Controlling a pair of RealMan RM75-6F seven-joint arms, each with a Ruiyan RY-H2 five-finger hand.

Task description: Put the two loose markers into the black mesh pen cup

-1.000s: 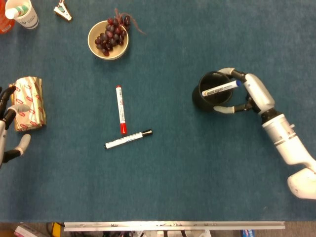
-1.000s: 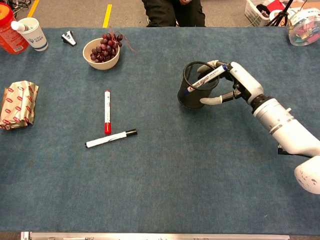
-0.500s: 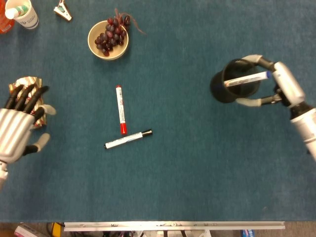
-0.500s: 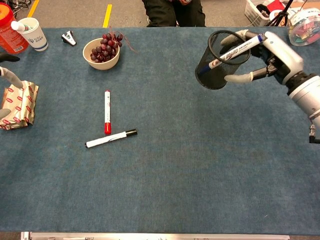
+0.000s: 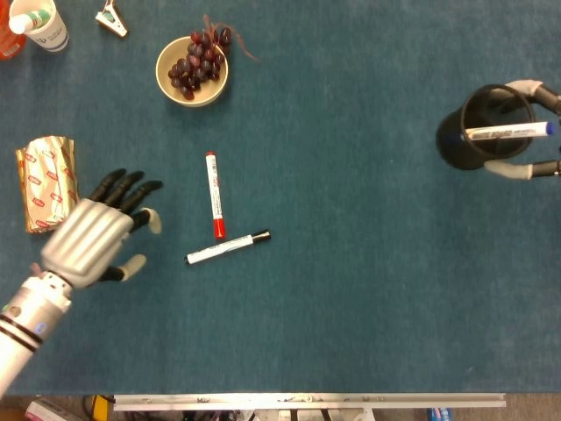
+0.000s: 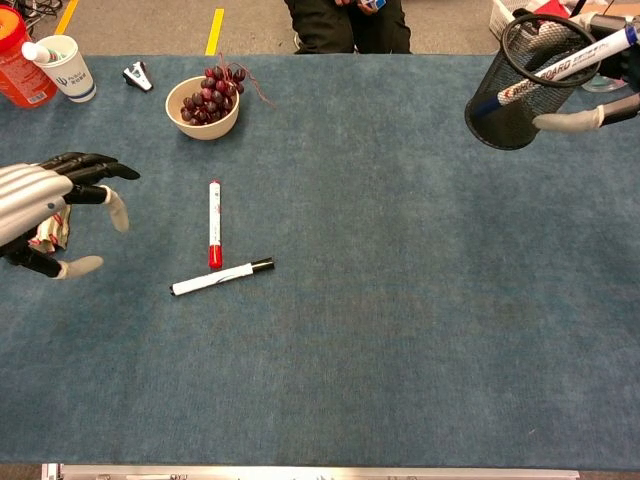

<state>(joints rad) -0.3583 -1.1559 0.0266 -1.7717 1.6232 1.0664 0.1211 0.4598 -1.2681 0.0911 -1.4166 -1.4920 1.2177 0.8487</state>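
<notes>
Bare cloth separates the left robot hand from the red marker.

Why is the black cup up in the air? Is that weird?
Yes, a little. The right hand holds the black mesh cup tilted, off the table, with a blue marker across its rim. The red marker and black marker lie far away.
</notes>
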